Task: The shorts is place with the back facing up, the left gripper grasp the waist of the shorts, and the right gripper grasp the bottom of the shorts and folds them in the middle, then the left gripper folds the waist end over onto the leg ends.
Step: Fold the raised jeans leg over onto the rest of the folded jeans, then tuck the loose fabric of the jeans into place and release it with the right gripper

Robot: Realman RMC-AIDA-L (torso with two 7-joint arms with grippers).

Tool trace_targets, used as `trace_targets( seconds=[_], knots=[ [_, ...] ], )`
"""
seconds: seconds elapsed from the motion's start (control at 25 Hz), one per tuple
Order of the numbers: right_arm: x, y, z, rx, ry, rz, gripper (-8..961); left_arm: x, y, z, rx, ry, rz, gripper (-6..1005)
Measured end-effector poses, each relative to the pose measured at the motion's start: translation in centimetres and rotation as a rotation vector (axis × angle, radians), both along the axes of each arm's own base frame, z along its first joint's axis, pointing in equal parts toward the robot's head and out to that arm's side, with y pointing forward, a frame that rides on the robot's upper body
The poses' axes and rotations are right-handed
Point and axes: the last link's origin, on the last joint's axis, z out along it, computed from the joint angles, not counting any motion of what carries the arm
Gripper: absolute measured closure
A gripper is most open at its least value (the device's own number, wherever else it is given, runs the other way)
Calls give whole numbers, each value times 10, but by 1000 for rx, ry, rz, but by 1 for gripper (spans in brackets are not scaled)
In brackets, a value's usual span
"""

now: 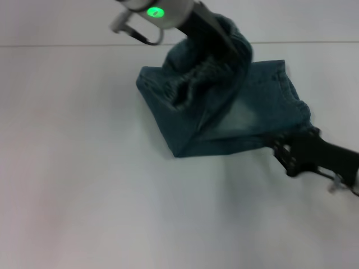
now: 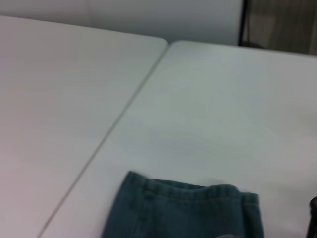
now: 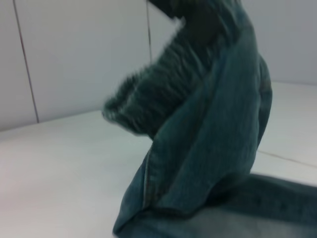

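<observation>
The shorts (image 1: 235,112) sit in the upper middle of the head view, on a big white table (image 1: 84,185). They are folded and one end is lifted up off the table. The lifted end is the waist of the shorts (image 1: 196,84), a dark, crinkly band that hangs in the air and droops. In the right wrist view the crinkly band (image 3: 153,99) sticks out to the side, high above the flat cloth below.

The left gripper (image 1: 216,33) is at the top of the head view, under the arm with the green light (image 1: 155,12). It pinches the raised cloth, with its fingers buried in the denim.

The right gripper (image 1: 286,154) is at the right side, low down. It sits right at the lower right edge of the flat part. I cannot tell if its fingers are apart or together.

The left wrist view shows a straight stitched edge of the shorts (image 2: 188,191) lying flat at the bottom of the frame.

A thin seam (image 2: 124,119) runs across the table. There is lots of bare table in the lower and left parts of the head view.
</observation>
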Motion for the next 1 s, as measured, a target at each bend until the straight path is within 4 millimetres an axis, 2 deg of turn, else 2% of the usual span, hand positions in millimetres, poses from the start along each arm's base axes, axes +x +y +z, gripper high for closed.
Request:
trace_targets(
  seconds=[0.12, 0.24, 0.32, 0.44, 0.64, 0.8, 0.88, 0.92, 1.0],
  knots=[
    [12, -21, 5, -13, 33, -32, 953, 12, -6, -27, -23, 60, -74, 824],
    [15, -32, -1, -42, 47, -47, 953, 22, -11, -55, -22, 116, -177, 810],
    [15, -36, -7, -62, 49, -51, 954, 30, -13, -67, -13, 130, -231, 801],
    [13, -39, -14, -90, 51, -46, 954, 39, -13, -75, 4, 141, -283, 787],
    [10, -39, -16, -104, 57, -37, 953, 43, -11, -74, 40, 122, -310, 764],
    [8, -37, -15, -106, 63, -28, 953, 39, -12, -60, 85, 59, -314, 598],
    [5, -36, -12, -108, 72, -13, 954, 30, -17, -40, 141, -34, -307, 518],
    [3, -35, -10, -111, 75, -2, 954, 30, -17, -40, 141, -34, -307, 479],
    [-2, -32, -3, -127, 72, 30, 954, 13, -23, -23, 188, -111, -286, 400]
  ],
)
